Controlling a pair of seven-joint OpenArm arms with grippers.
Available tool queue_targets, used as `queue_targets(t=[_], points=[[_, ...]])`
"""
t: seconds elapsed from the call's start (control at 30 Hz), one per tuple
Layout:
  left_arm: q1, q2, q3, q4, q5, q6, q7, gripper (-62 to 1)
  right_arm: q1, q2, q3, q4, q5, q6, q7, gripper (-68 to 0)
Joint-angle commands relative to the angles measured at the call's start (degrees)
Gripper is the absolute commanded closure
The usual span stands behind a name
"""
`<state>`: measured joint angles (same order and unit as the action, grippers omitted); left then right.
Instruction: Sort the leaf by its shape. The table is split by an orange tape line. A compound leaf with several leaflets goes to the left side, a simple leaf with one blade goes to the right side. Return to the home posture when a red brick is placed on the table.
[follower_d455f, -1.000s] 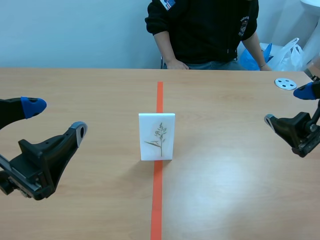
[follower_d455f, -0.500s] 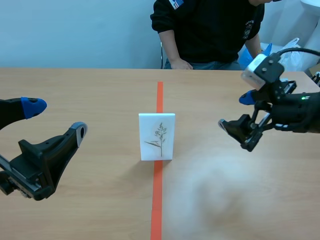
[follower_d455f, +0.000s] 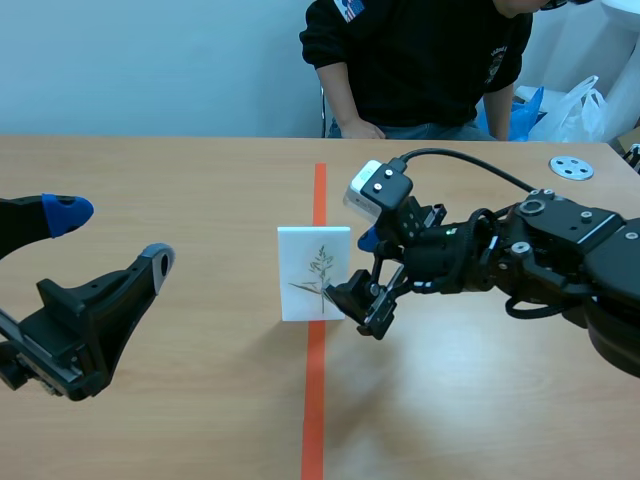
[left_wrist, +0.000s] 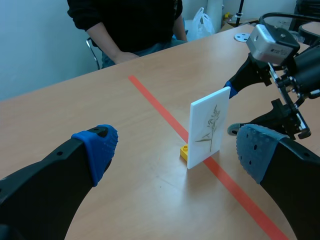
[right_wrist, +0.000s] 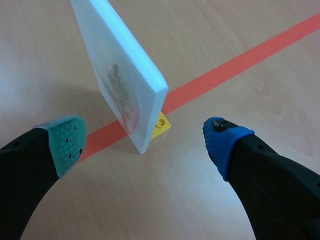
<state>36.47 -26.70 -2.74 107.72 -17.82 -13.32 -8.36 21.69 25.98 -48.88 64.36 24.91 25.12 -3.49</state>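
My right gripper (follower_d455f: 352, 268) is spread wide. The leaf card (follower_d455f: 314, 272) stands upright just ahead of it, thin edge toward me — one pad on its printed side, the other on its back. It sits on a yellow brick (right_wrist: 161, 123) over the tape line (follower_d455f: 315, 400). My left gripper (follower_d455f: 113, 237), also spread, is well apart. A second ago my right arm hung far out to the side; the card hasn't moved.
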Motion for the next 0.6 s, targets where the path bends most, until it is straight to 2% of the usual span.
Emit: queue_targets(t=[0.0, 0.33, 0.57], points=[[-0.13, 0.17, 0.11, 0.66, -0.57, 0.09, -0.81, -51.2, 1.03, -0.11, 1.05, -0.2, 0.04, 0.0, 0.9, -47.9], [-0.13, 0.15, 0.11, 0.66, -0.57, 0.09, -0.81, -51.2, 3.91, -4.5, -2.29, -4.9, -1.55, 0.04, 1.46, -47.9], [-0.13, 0.15, 0.11, 0.66, -0.55, 0.09, -0.81, -51.2, 4.0, -5.53, -3.32, -5.14, -2.45, 0.02, 2.4, -47.7]])
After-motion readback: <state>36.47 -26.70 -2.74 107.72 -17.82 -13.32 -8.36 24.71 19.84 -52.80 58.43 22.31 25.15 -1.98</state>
